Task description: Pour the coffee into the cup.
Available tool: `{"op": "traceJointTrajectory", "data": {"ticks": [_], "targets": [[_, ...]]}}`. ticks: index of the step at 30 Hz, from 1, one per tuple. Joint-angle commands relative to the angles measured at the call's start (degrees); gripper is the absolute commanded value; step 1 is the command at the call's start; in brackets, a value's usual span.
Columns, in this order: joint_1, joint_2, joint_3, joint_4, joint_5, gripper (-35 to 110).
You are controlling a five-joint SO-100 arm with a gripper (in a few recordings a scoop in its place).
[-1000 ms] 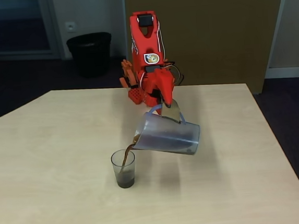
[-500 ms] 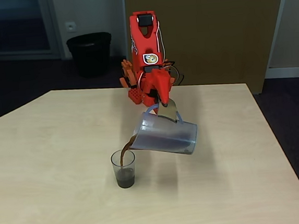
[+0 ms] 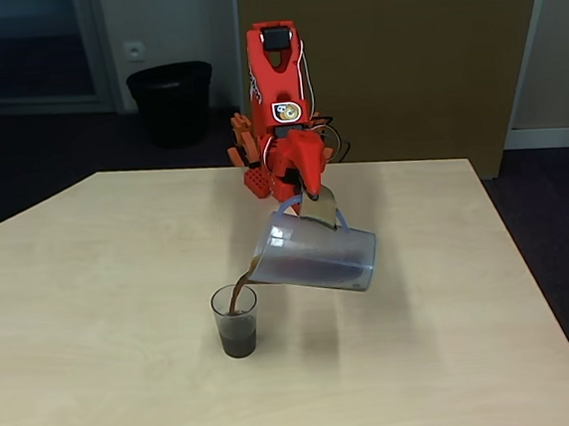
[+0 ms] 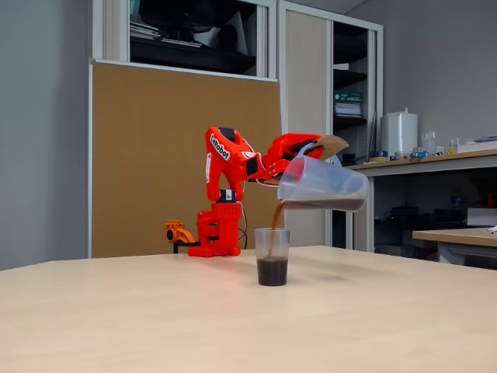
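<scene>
My red gripper (image 3: 319,207) (image 4: 317,146) is shut on the handle of a translucent jug (image 3: 313,253) (image 4: 322,183), which hangs tilted with its spout down. Dark coffee (image 3: 240,291) (image 4: 276,214) runs in a thin stream from the spout into the small clear cup (image 3: 236,320) (image 4: 272,256). The cup stands upright on the table under the spout, and dark coffee fills about its lower half. More coffee lies along the low side of the jug.
The light wooden table (image 3: 92,290) (image 4: 155,311) spreads wide around the cup. A black waste bin (image 3: 171,101) stands on the floor behind the table. The arm's base (image 4: 216,233) sits at the table's far edge, before a brown board.
The stream keeps flowing and the level in the cup has risen. The jug has kept about the same height and tilt.
</scene>
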Motion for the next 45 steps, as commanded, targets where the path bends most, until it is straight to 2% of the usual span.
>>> {"op": "traceJointTrajectory", "data": {"ticks": [1, 34, 45], "targets": [[-0.6, 1.8, -0.5, -1.8, 1.8, 0], [-0.7, 1.5, -2.2, -0.9, 3.5, 0], [-1.8, 1.5, -1.5, 2.1, -5.6, 0]]}}
